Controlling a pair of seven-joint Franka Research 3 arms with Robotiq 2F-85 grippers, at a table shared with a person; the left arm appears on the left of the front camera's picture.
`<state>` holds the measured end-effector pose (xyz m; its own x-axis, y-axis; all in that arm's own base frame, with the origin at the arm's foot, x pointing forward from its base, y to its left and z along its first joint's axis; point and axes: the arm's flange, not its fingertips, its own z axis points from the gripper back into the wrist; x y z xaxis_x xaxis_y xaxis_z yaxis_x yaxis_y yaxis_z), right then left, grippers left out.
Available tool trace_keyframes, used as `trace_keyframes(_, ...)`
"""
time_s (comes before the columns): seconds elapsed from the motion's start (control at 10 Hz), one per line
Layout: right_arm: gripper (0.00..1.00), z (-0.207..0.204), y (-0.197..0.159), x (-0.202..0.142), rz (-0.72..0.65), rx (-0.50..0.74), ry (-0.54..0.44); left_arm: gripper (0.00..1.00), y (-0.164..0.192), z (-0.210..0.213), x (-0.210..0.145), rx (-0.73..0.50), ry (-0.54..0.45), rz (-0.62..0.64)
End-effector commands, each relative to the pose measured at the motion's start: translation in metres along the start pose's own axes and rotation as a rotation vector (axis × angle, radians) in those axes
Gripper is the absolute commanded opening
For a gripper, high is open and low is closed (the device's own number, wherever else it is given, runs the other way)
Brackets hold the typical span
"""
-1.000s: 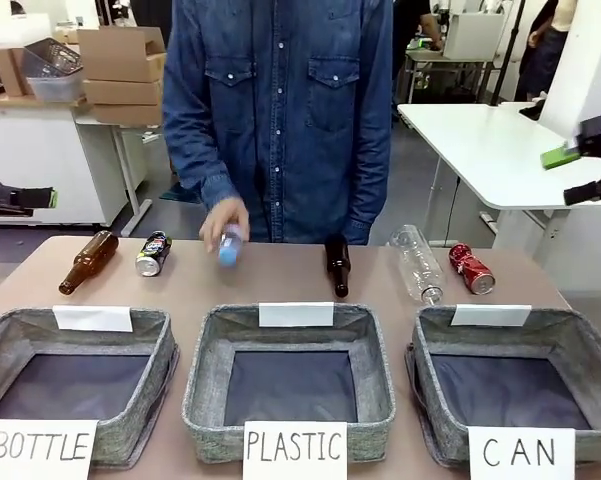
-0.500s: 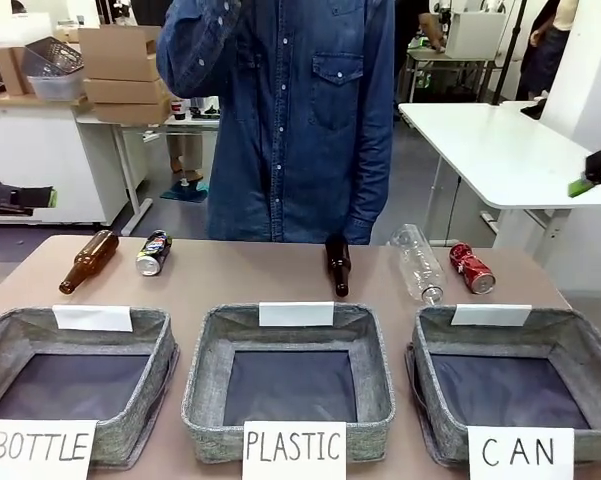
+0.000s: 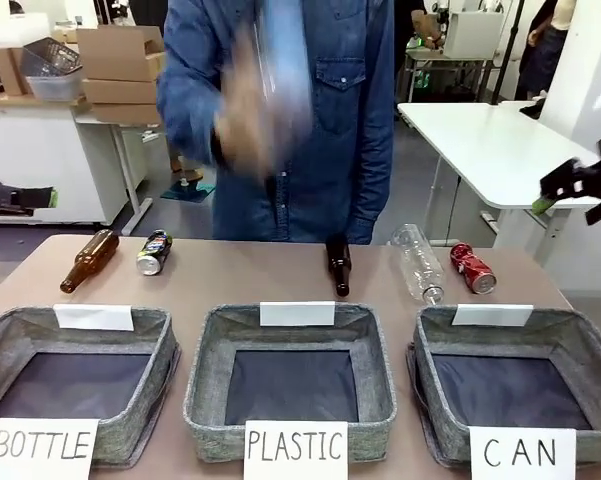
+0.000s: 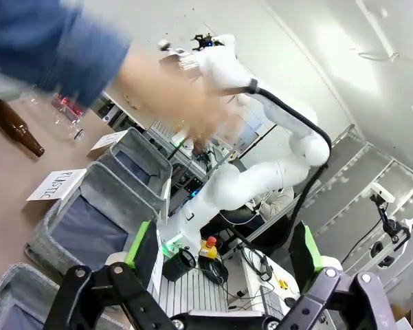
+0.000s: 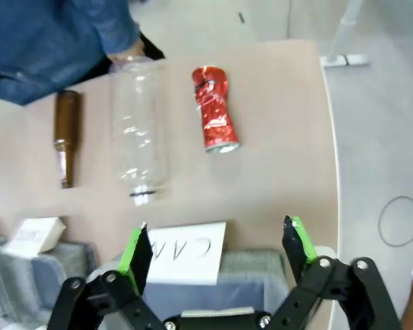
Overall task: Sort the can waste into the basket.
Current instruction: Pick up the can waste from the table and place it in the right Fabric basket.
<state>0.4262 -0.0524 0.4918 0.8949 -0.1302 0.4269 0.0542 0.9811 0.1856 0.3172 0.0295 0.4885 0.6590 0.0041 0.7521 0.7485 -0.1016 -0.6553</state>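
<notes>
The crushed red can (image 3: pixel 471 268) lies at the table's far right, behind the grey basket (image 3: pixel 426 400) signed "CAN". A dark can (image 3: pixel 153 253) with silver ends lies at the far left beside a brown bottle (image 3: pixel 88 261). My right gripper (image 3: pixel 580 185) hangs open in the air at the right edge, above and right of the red can. In the right wrist view the red can (image 5: pixel 215 108) lies beyond the open right gripper (image 5: pixel 216 237), past the basket's rim (image 5: pixel 261 265). The left gripper (image 3: pixel 15 197) is off the table's left side; the left wrist view shows that gripper (image 4: pixel 223 244) open and holding nothing.
A clear plastic bottle (image 3: pixel 417 262) lies left of the red can, and a dark glass bottle (image 3: pixel 337 265) behind the "PLASTIC" basket (image 3: pixel 290 430). The "BOTTLE" basket (image 3: pixel 130 440) stands front left. The person's blurred hand (image 3: pixel 250 115) holds something pale at chest height.
The person's hand has risen from the table to chest height, taking a blue-capped bottle with it. My right gripper has shifted lower at the right edge. The left gripper has stayed still.
</notes>
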Motion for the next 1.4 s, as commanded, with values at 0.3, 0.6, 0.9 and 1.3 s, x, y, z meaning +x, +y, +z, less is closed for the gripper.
trace_keyframes(0.3,1.00,-0.195,0.000,0.094,0.043,-0.128,0.157,1.00,-0.002,0.000,0.000,-0.014,-0.002,-0.027)
trace_keyframes(0.6,1.00,-0.250,0.004,0.092,0.081,-0.127,0.194,1.00,-0.002,0.000,0.000,-0.014,-0.002,-0.027)
trace_keyframes(0.9,1.00,-0.261,0.007,0.089,0.092,-0.125,0.247,1.00,-0.002,0.000,0.000,-0.014,-0.002,-0.027)
trace_keyframes(1.3,1.00,-0.262,0.011,0.088,0.103,-0.118,0.256,1.00,-0.002,0.000,0.000,-0.014,-0.002,-0.027)
